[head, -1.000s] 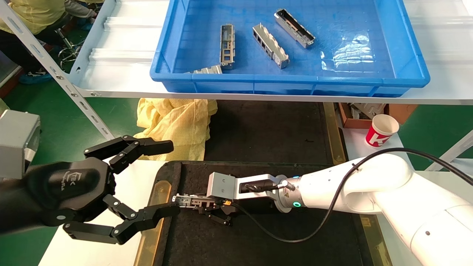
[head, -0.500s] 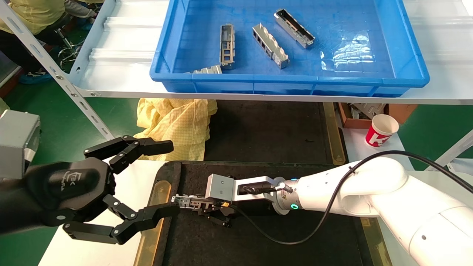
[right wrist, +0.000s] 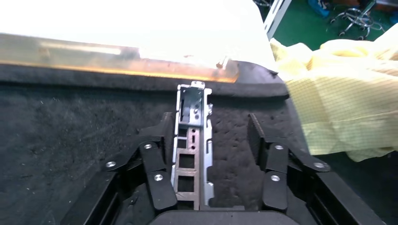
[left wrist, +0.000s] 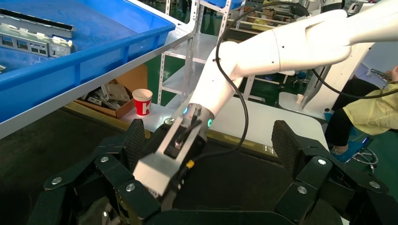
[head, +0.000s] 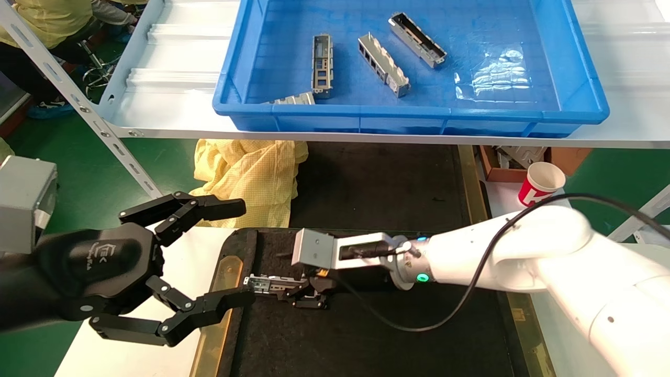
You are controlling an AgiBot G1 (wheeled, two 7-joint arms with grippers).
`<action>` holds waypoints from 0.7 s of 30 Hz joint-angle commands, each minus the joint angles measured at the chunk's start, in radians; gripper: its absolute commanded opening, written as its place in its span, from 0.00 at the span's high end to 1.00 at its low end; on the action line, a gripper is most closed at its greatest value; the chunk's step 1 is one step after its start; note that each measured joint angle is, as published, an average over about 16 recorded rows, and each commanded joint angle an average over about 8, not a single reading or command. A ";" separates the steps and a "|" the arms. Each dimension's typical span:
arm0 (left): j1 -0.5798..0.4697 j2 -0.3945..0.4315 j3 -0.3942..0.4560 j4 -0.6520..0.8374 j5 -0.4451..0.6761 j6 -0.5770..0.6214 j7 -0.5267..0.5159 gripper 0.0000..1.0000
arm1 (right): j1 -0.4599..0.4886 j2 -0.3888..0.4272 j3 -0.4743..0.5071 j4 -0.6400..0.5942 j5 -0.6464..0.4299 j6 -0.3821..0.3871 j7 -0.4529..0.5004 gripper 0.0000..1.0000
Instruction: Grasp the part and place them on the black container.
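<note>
The part lies flat on the black container, near its left edge. R gripper sits over it, fingers spread, one beside it. L gripper parked wide open nearby.

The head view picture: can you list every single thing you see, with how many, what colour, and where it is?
Small silver-grey metal part: one, lying on the tray between the right gripper's fingers.
Same metal parts: four, silver-grey, inside the blue crate; one sits half hidden behind its near wall.
Large flat black felt tray: one, with brass-coloured side strips, on the white table in front.
Blue plastic crate: one, on the white shelf above.
Crumpled yellow cloth: one, below the shelf, behind the tray.
Paper cup: one, red and white, far right.
Brown cardboard box: one, beside the cup.
Left gripper: black, open, at the tray's left edge.
Right gripper: black fingers, open, one on each side of the part.
</note>
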 commanded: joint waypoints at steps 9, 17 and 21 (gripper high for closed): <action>0.000 0.000 0.000 0.000 0.000 0.000 0.000 0.00 | 0.025 0.011 0.015 -0.035 0.051 -0.063 0.000 0.00; 0.000 0.000 0.000 0.000 0.000 0.000 0.000 0.00 | 0.005 0.030 0.038 -0.002 0.040 -0.061 0.016 0.00; 0.000 0.000 0.000 0.000 0.000 0.000 0.000 0.00 | -0.024 0.073 0.094 0.050 0.043 -0.084 0.049 0.00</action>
